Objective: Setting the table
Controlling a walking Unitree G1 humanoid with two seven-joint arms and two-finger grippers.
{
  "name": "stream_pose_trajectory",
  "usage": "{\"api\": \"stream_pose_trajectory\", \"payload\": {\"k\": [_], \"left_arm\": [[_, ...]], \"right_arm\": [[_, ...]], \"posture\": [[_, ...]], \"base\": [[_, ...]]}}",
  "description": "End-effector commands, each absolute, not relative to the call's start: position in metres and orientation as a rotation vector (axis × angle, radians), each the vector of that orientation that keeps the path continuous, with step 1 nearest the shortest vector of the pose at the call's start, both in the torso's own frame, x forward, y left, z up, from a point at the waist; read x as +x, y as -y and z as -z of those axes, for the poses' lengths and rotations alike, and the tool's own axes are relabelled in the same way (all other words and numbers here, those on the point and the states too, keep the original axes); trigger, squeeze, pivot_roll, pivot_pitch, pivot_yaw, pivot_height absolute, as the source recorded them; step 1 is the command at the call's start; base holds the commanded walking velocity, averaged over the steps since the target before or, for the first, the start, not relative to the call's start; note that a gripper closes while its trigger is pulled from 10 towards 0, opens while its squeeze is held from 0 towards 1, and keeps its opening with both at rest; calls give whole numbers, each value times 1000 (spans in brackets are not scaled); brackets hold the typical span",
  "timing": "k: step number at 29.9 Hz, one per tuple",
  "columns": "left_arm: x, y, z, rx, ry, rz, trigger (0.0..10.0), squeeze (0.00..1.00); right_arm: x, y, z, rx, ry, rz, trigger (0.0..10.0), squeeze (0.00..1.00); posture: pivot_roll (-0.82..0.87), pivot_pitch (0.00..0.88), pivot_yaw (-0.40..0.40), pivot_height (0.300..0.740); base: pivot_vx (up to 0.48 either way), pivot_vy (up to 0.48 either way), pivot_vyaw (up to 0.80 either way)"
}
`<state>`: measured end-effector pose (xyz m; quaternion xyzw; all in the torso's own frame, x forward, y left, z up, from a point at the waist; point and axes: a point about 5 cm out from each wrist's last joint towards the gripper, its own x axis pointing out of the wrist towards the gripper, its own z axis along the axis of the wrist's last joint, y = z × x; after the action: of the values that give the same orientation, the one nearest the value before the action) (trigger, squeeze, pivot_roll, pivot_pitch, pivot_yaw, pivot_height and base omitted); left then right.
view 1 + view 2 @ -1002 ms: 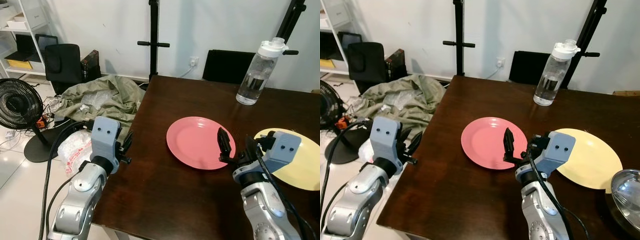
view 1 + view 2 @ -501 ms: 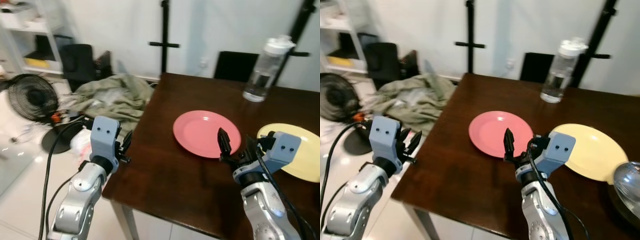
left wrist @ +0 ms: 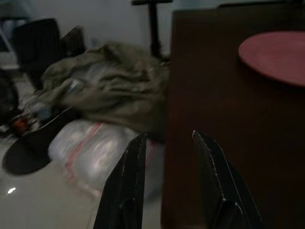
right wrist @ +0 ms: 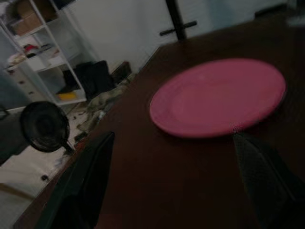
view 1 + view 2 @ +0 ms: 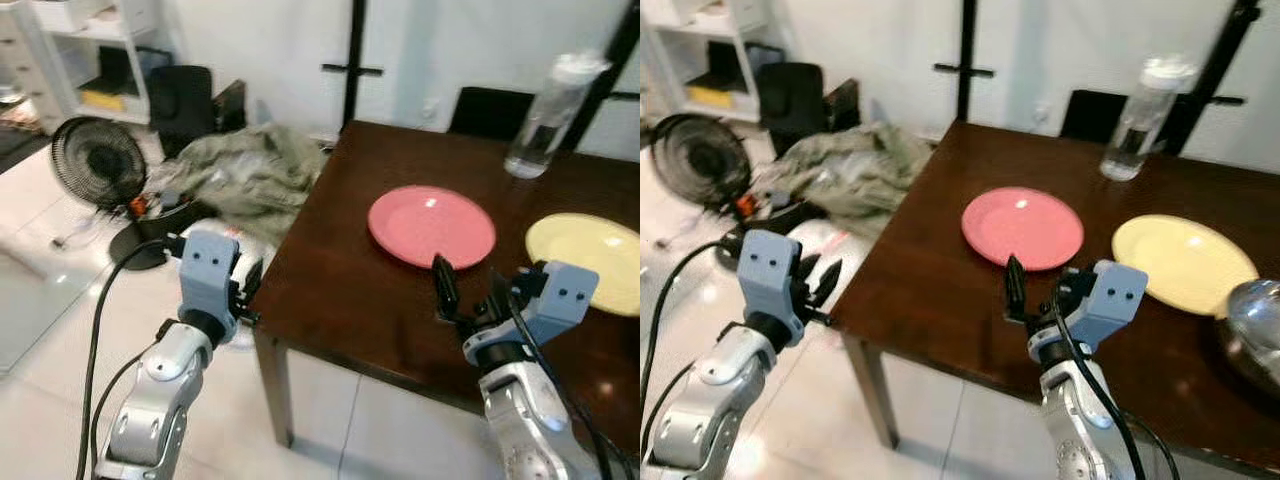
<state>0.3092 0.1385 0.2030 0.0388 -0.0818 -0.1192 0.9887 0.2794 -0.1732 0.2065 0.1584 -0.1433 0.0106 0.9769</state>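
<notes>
Right pincer (image 5: 462,296) wide, empty, short of pink plate (image 5: 431,226); left pincer (image 3: 167,164) narrow. I risk clipping counter (image 5: 340,290) edge.

Both silver, jointed arms were raised, bent at the elbow, forearms angled up. The left arm's grey-blue wrist block sat at the robot's left, its two-fingered black left gripper (image 3: 167,143) pointing forward, the long black fingers (image 3: 131,181) standing a narrow gap apart, holding nothing. The two-fingered black right gripper (image 4: 174,138) reached forward from its own grey-blue wrist block, fingers spread wide and empty. Blur softened the head views, so finer finger detail there was hard to make out.
</notes>
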Motion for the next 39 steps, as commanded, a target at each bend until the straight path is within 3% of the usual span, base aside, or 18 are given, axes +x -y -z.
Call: {"api": "stream_pose_trajectory", "payload": {"k": [1,39], "left_arm": [[308,-137,-199,81,148,251,10000,0],[309,-136,-197,75,134,249,10000,0]], "right_arm": [[277,176,-204,312,282,-6,10000,0],[277,177,-202,306,264,17,10000,0]], "posture": [[31,125,105,740],[29,129,108,740]], "base": [[-322,0,0],[-271,0,0]]}}
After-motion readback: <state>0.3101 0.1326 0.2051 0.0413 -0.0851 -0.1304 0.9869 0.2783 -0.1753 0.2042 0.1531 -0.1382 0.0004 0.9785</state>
